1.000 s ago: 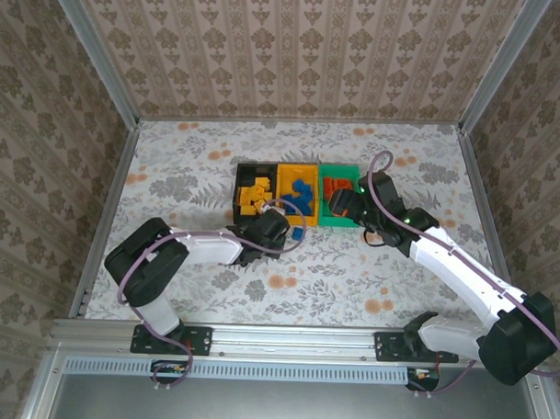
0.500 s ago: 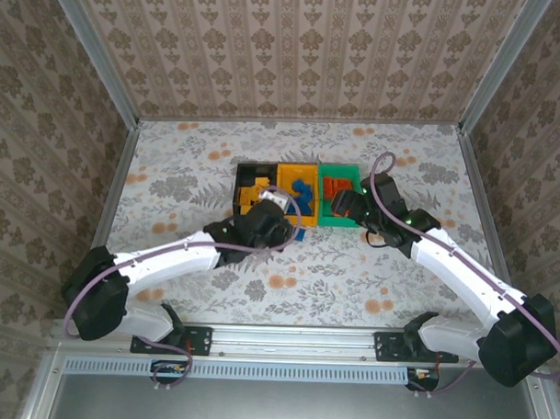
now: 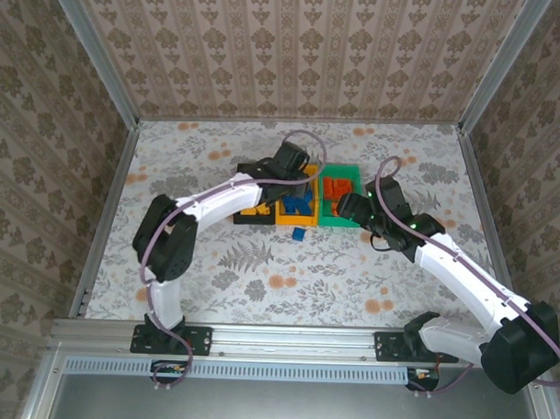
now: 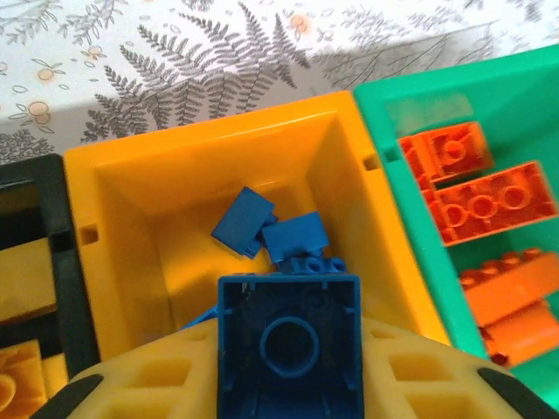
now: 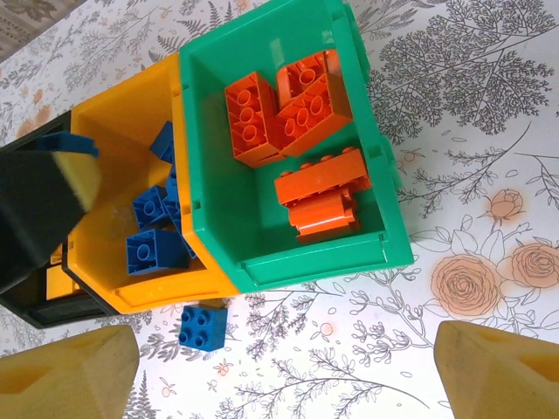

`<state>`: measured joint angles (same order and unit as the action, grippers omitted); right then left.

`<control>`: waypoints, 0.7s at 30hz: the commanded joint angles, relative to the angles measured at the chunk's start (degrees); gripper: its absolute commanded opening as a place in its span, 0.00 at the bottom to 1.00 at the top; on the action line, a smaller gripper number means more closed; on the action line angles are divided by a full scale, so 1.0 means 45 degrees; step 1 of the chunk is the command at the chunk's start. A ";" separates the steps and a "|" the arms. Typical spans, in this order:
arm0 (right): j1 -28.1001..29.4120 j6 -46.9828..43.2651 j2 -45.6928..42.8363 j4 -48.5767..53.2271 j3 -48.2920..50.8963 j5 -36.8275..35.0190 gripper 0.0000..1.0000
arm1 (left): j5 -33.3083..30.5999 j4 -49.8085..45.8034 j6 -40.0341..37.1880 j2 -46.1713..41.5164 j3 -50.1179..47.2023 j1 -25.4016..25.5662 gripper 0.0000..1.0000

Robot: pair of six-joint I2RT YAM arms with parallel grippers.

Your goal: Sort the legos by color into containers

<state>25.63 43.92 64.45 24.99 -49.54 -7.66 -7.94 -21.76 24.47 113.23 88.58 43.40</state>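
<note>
Top view: left arm is reaching across the row of bins, with the left hand (image 3: 291, 164) hanging over the yellow-orange bin (image 4: 201, 175) at the bin's 12 o'clock side.

Left wrist view: the hand is gripping a held blue brick (image 4: 288, 345) between its two yellow pads, hollow underside facing the camera. The jaws are closed down to the brick's width. The brick is hanging above the bin's interior, clear of the floor. Below it, at 12 o'clock from the brick, other blue bricks (image 4: 244, 225) are lying on the bin floor.

The green bin (image 5: 218, 218) is sitting joined at 3 o'clock of the yellow-orange one and is holding orange bricks (image 5: 301, 105), some stacked, some loose. The black bin (image 4: 61, 262) is sitting at 9 o'clock, with yellow bricks (image 4: 22, 288) showing inside.

The right hand (image 5: 281, 375) is hovering near the green bin's 4 o'clock corner in the top view. Its jaws are standing wide apart and are holding nothing.

A loose blue brick (image 5: 203, 326) is lying studs-up on the floral desk (image 3: 213, 272), just beside the yellow-orange bin's front wall at 6 o'clock, outside every bin.
</note>
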 commanded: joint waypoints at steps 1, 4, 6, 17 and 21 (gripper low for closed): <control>-0.0093 0.0196 -0.0287 0.0233 0.0190 0.0120 0.89 | 0.0139 -0.0996 -0.0165 0.0355 0.1003 -0.0076 0.49; -0.0136 0.0181 -0.0336 0.0237 0.0180 0.0120 0.89 | 0.0253 -0.0974 -0.0019 0.0317 0.1181 -0.0057 0.65; -0.0185 0.0181 -0.0394 0.0277 0.0188 0.0139 0.89 | 0.0274 -0.0676 0.0069 -0.0132 0.0857 0.0066 0.70; -0.0479 0.0193 -0.0549 0.0123 0.0432 0.0233 0.89 | -0.0694 0.1812 0.0974 -0.4467 -0.4678 0.2434 0.87; -0.0519 0.0239 -0.0483 -0.0004 0.0501 0.0296 0.89 | -0.1439 0.3114 0.1393 -0.4993 -0.6657 0.3545 0.88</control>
<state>23.62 43.92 63.02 24.97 -47.92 -7.01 -10.50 -12.73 28.08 90.85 63.05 57.58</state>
